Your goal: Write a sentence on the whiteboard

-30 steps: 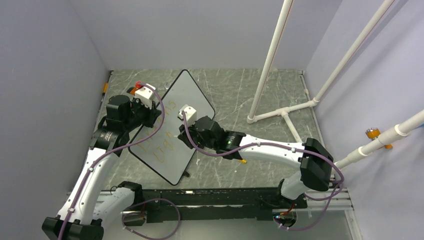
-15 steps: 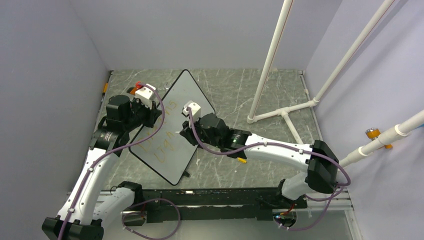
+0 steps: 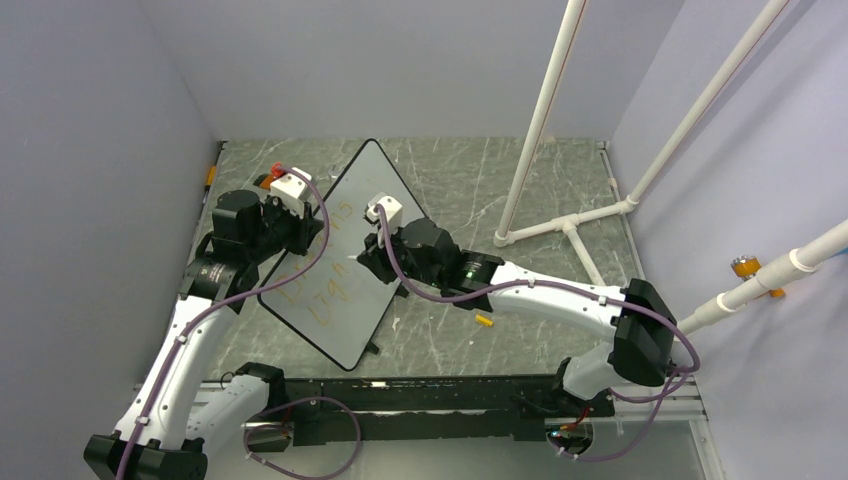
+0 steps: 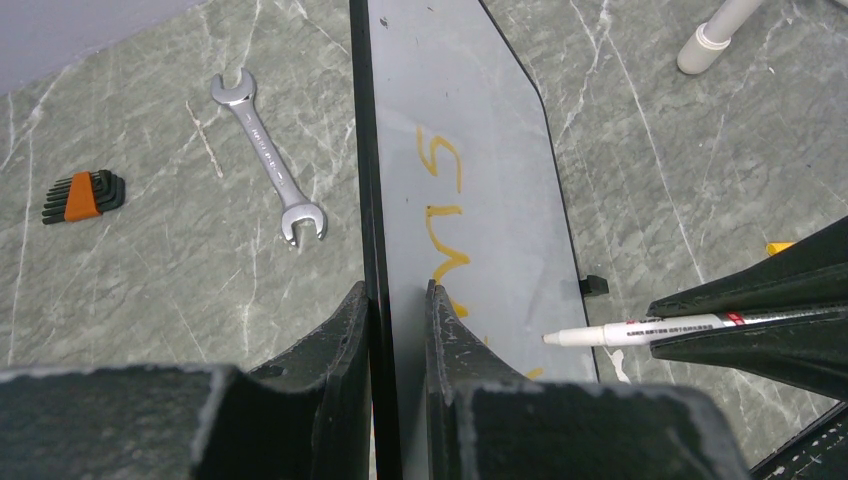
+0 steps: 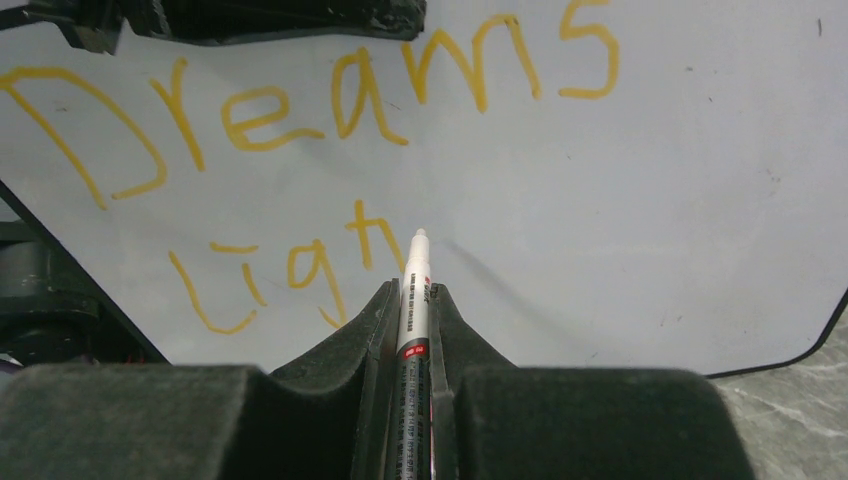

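Note:
The whiteboard (image 3: pixel 368 185) stands tilted on one edge on the table, and my left gripper (image 4: pixel 397 290) is shut on its black rim. The sentence (image 5: pixel 370 90) is in orange-yellow: "Dreams" on top and "Ligh" (image 5: pixel 290 275) below. My right gripper (image 5: pixel 412 290) is shut on a white marker (image 5: pixel 416 262). The marker's tip sits on or just off the board, right of the "h". In the top view the right gripper (image 3: pixel 366 260) is at the board's middle and the left gripper (image 3: pixel 300 226) at its left edge. From the left wrist the marker (image 4: pixel 640 330) points at the whiteboard (image 4: pixel 480 150).
A silver wrench (image 4: pixel 268 155) and an orange-handled hex key set (image 4: pixel 82 195) lie on the marble table behind the board. A small orange cap (image 3: pixel 484 321) lies near the right arm. A white pipe frame (image 3: pixel 560 225) stands at the back right. Walls close three sides.
The right arm has shifted slightly toward the back with the marker, and the lower line of writing has grown. The left arm and board have stayed still.

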